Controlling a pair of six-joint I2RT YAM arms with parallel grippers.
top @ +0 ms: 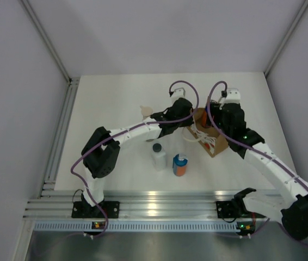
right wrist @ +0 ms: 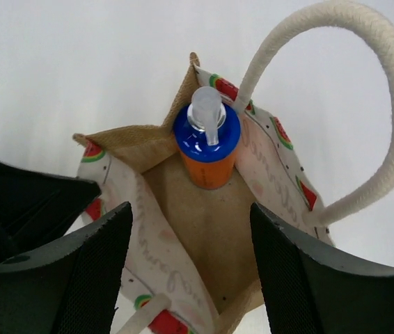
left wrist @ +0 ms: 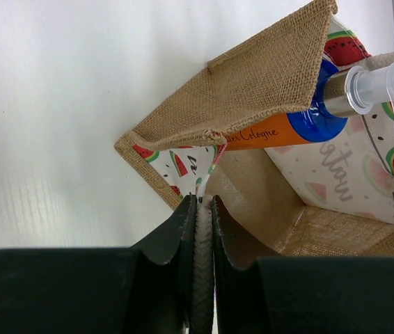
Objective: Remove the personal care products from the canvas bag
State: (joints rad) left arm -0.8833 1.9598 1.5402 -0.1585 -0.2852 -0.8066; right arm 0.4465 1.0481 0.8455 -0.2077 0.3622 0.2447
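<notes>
The canvas bag (top: 213,142) stands open on the table, right of centre. My left gripper (left wrist: 202,202) is shut on one cream rope handle (left wrist: 202,243) at the bag's (left wrist: 253,90) edge. One orange bottle with a blue cap (right wrist: 207,142) stands inside the bag (right wrist: 204,236); it also shows in the left wrist view (left wrist: 273,131). My right gripper (right wrist: 191,216) is open and empty above the bag's mouth, short of the bottle. A white bottle with a dark cap (top: 158,156) and a second orange bottle (top: 180,165) stand on the table. A cream pump top (top: 145,111) shows behind my left arm.
The bag's other rope handle (right wrist: 385,104) loops up to the right of my right gripper. The two bottles on the table stand in front of the bag, between the arms. Grey walls enclose the white table (top: 116,98) on three sides.
</notes>
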